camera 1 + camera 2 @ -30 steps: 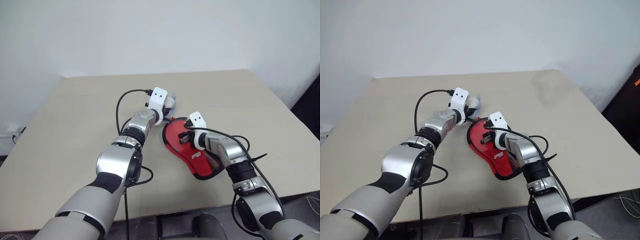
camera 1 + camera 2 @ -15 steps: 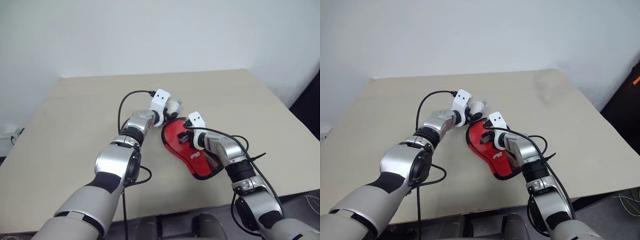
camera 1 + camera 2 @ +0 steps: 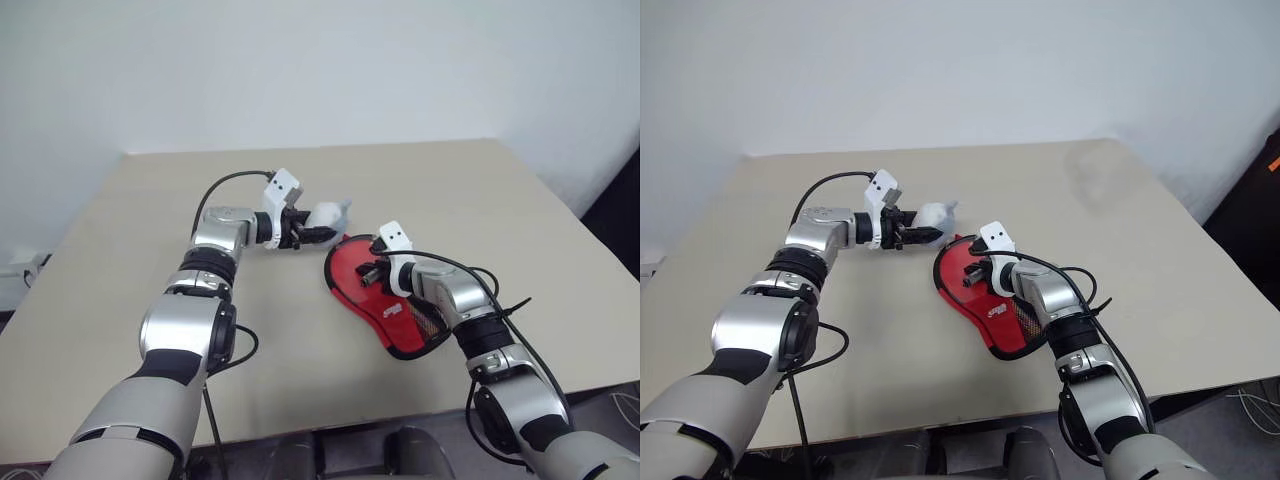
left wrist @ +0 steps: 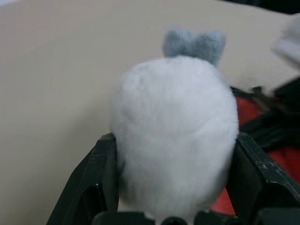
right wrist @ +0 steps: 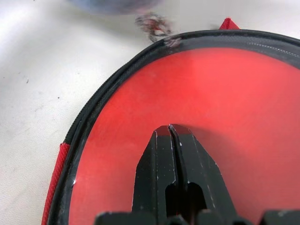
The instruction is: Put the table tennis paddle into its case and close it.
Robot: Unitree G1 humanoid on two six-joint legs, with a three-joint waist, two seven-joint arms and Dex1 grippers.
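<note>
The case [image 3: 403, 322] lies flat on the table, clear side up, black zip edging around it. Through the clear plastic shows the red face of the table tennis paddle [image 3: 349, 272]; my right arm covers where its handle lies. My right gripper [image 3: 372, 272] is shut, and its fingertips [image 5: 169, 133] press down on the clear face. Just beyond the case's round end, the fluffy white ball [image 4: 173, 136] sits between my left gripper's fingers [image 4: 101, 173] and touches both. The left gripper [image 3: 312, 232] points sideways toward the case, with the ball [image 3: 327, 213] at its tip.
The beige table [image 3: 150, 260] reaches back to a white wall, with open room to the left and behind the case. Its right edge [image 3: 560, 200] drops off beside a dark object. Black cables loop along both forearms.
My left arm swung out to the left and its gripper turned from pointing away to pointing right at the case. The ball shifted slightly left with it. The right gripper stayed put.
</note>
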